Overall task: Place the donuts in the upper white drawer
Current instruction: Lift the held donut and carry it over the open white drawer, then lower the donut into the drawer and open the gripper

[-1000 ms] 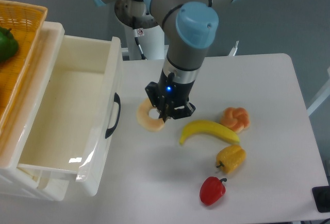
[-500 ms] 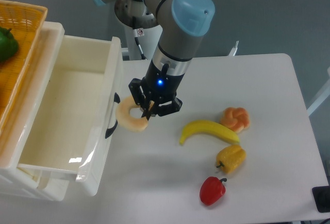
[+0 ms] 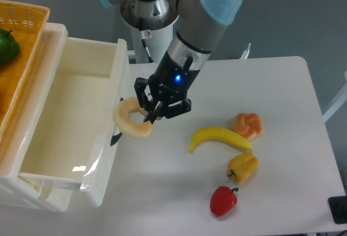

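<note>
One pulled-out upper white drawer (image 3: 59,138) is sitting at left, interior bare. The gripper (image 3: 150,113) is clenching the ring donut (image 3: 132,123) through its hole, holding it raised just at the drawer's front wall by the black handle (image 3: 116,136). The twisted donut (image 3: 248,125) is lying on the table (image 3: 282,100), touching the banana (image 3: 218,136).

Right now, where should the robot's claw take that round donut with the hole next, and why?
Probably a little further left, then let go. The gripper holds the pale golden ring donut at the front wall of the open glossy white drawer, by the black handle, not yet over the hollow inside.
</note>
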